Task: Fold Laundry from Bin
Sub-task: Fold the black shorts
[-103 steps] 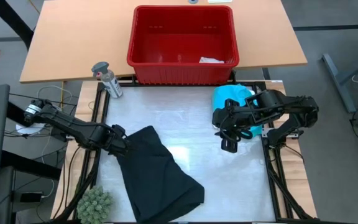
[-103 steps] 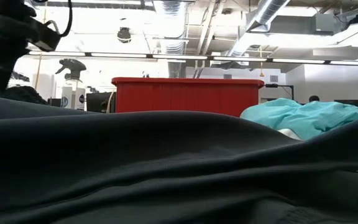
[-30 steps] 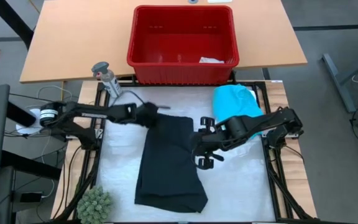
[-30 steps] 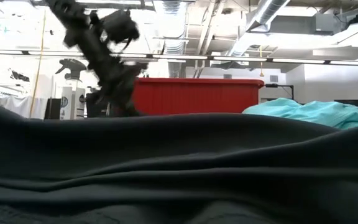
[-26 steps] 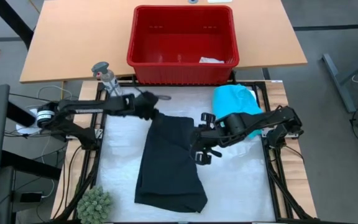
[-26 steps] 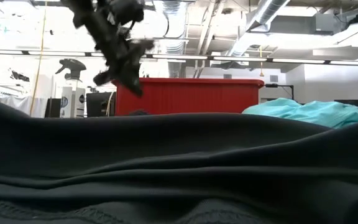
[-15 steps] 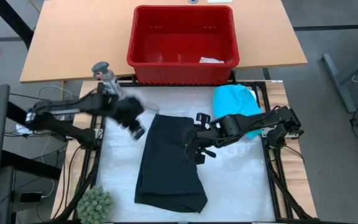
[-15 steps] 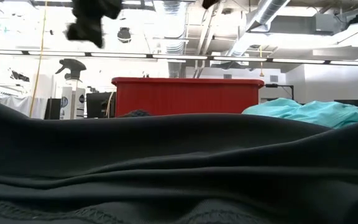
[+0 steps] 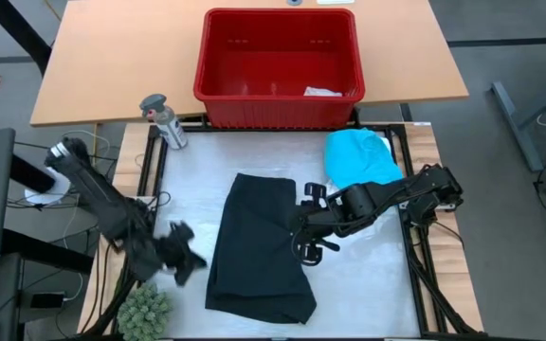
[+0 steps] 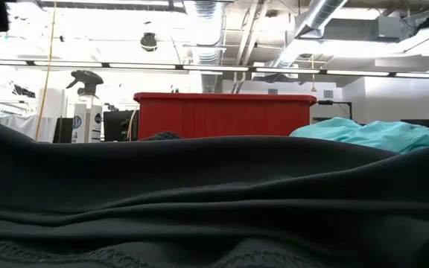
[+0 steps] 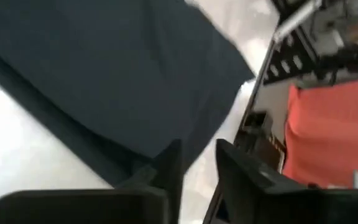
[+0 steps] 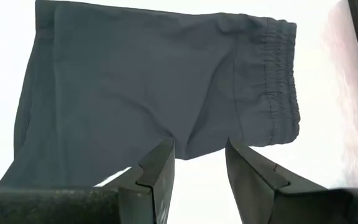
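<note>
The black garment [image 9: 257, 248] lies flat on the white table top, folded into a long strip running from far to near; its elastic waistband [image 12: 283, 74] shows in the right wrist view. My left gripper [image 9: 182, 258] hangs open to the left of the garment, near the table's near left corner, with nothing between its fingers [image 11: 169, 163]. My right gripper [image 9: 307, 242] stands part open high above the garment's right edge, its fingers [image 12: 160, 163] apart over the cloth. A turquoise shirt [image 9: 358, 157] lies bunched at the far right. The red bin [image 9: 218, 66] holds a small pale piece [image 9: 322, 92].
A spray bottle [image 9: 164, 121] stands at the far left corner by the bin. A green spiky ball [image 9: 145, 309] sits at the near left corner, close to my left gripper. In the low view the black cloth [image 10: 214, 201] fills the foreground.
My left gripper has come away from the black garment's far end and swung quickly toward the table's near left corner, turning as it went. The garment has been moved and now lies straighter, nearer the middle of the table. My right gripper has moved in over the garment's right edge.
</note>
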### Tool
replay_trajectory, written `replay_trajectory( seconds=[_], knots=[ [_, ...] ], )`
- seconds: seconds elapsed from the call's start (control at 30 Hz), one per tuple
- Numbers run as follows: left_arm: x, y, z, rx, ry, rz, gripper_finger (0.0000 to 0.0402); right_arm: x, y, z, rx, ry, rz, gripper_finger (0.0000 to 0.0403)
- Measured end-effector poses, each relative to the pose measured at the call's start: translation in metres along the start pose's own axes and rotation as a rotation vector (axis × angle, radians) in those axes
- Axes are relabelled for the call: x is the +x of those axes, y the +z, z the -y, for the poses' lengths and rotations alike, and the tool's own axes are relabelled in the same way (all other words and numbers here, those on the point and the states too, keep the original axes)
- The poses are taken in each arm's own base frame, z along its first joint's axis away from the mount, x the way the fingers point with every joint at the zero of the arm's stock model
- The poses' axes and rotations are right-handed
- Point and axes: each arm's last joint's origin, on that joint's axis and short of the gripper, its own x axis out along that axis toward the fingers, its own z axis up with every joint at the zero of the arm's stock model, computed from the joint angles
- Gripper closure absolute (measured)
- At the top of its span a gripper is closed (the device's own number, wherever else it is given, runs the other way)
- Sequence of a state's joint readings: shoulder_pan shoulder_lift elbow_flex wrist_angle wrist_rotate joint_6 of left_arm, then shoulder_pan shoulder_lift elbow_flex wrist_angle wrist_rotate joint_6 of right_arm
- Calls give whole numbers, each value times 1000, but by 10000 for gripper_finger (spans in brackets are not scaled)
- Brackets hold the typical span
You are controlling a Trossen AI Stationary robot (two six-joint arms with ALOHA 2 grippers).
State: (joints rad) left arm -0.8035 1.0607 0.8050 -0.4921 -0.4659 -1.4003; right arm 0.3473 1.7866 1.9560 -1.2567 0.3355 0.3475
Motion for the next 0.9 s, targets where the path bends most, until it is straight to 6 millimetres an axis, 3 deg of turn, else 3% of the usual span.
replay_trajectory(
  seconds=[0.17,0.33,0.63,0.9],
  knots=[
    [35,-40,1,36,-28,-45,261,0,0,0,1,3,-5,237],
    [54,-54,-5,98,41,-68,223,0,-2,0,-2,16,-24,237],
    [89,-82,-14,187,106,-256,219,0,-2,0,33,19,-26,237],
    [101,-84,-4,273,166,-164,219,0,-3,-2,58,43,-35,237]
  ],
)
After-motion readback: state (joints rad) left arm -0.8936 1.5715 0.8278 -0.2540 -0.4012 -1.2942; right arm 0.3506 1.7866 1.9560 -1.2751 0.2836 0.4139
